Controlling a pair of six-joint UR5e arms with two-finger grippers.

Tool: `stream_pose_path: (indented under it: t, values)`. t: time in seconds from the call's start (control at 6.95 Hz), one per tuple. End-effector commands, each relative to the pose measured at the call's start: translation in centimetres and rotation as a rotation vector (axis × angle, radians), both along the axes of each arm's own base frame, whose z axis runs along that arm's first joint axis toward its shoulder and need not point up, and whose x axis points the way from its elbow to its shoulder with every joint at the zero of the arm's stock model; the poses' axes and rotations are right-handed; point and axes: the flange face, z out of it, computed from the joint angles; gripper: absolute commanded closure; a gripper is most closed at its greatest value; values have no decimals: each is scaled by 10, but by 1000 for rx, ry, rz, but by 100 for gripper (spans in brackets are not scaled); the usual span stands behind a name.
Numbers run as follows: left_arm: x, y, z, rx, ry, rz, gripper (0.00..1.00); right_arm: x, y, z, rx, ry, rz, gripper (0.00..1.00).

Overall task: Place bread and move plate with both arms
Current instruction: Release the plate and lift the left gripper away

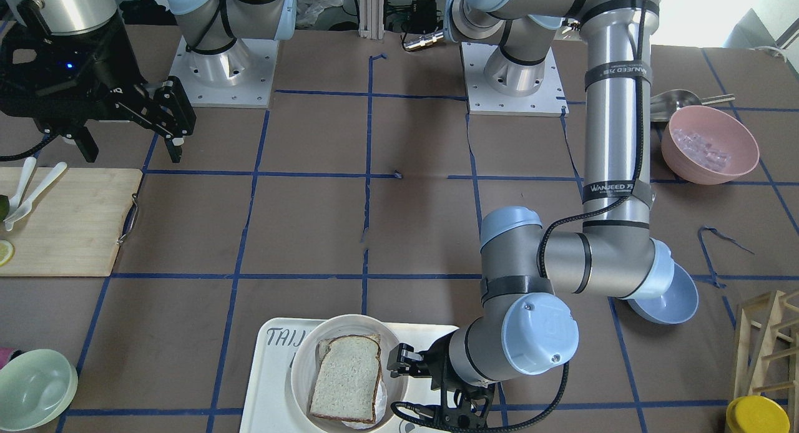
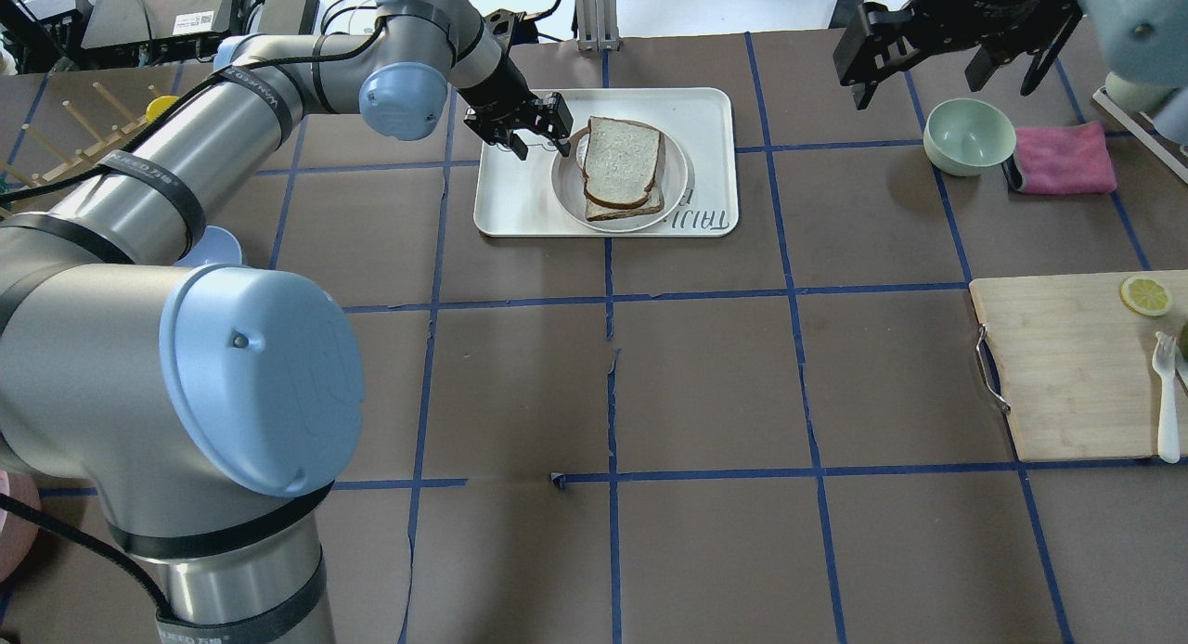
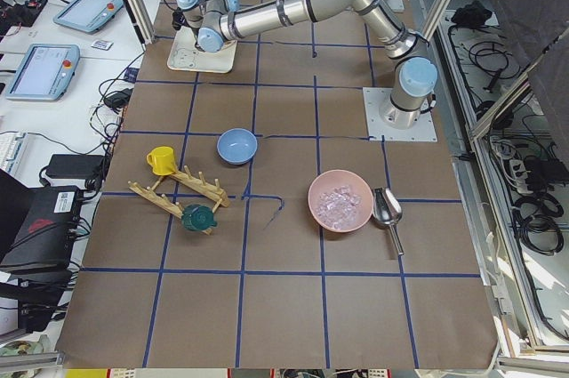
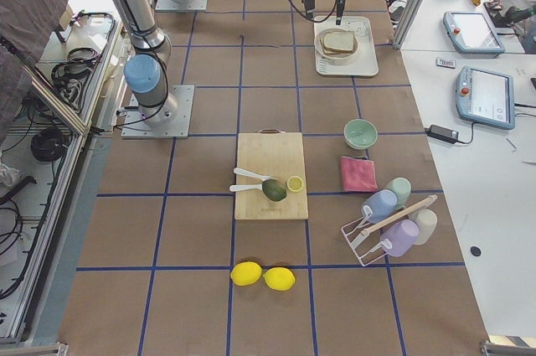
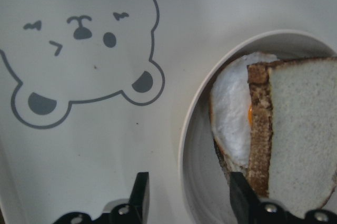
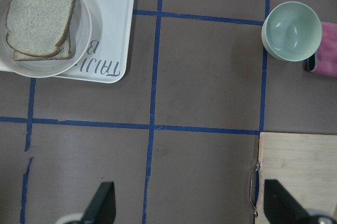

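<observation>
The bread [image 2: 622, 160], a dark-crusted slice, lies on top of a paler slice in the round cream plate [image 2: 557, 175]. The plate stands on the "TAIJI BEAR" tray [image 2: 510, 208]. In the left wrist view the bread [image 5: 300, 129] covers something white and orange, and the plate rim [image 5: 184, 145] runs between my two black fingers. My left gripper [image 2: 543, 148] is open astride the plate's left rim; it also shows in the front view [image 1: 396, 363]. My right gripper [image 2: 942, 69] is open and empty, high above the table, right of the tray. Its wrist view shows the plate [image 6: 84, 39] far off.
A green bowl [image 2: 968, 135] and a pink cloth [image 2: 1063, 157] lie right of the tray. A wooden cutting board [image 2: 1077, 366] with a lemon slice and a fork is at the right edge. A blue bowl [image 1: 671, 296] sits under my left arm's elbow, beyond it a pink bowl [image 1: 710, 145].
</observation>
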Motion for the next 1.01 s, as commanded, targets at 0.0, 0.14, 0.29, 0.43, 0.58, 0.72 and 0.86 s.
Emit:
stream_pose_path:
  t: [0.0, 0.14, 0.29, 0.43, 0.58, 0.72, 0.86]
  values:
    - [19, 24, 76, -15, -145, 7, 0, -4, 0, 0, 2, 35, -1, 0]
    - [29, 48, 115, 31, -196, 10, 0, -3, 1, -2, 9, 28, -6, 0]
    - [40, 79, 160, 80, -261, 7, 0, 1, 3, 1, 0, 20, -8, 0]
    - [50, 106, 203, 79, -287, 15, 0, 2, 3, 1, 0, 16, -6, 0]
    - [65, 131, 237, 100, -289, 46, 0, 3, 3, 1, -3, 14, -4, 0]
    - [74, 157, 252, 109, -290, 65, 0, 3, 2, 0, 0, 15, -4, 0]
    - [79, 182, 251, 119, -294, 109, 0, 2, 2, 0, 0, 18, -6, 0]
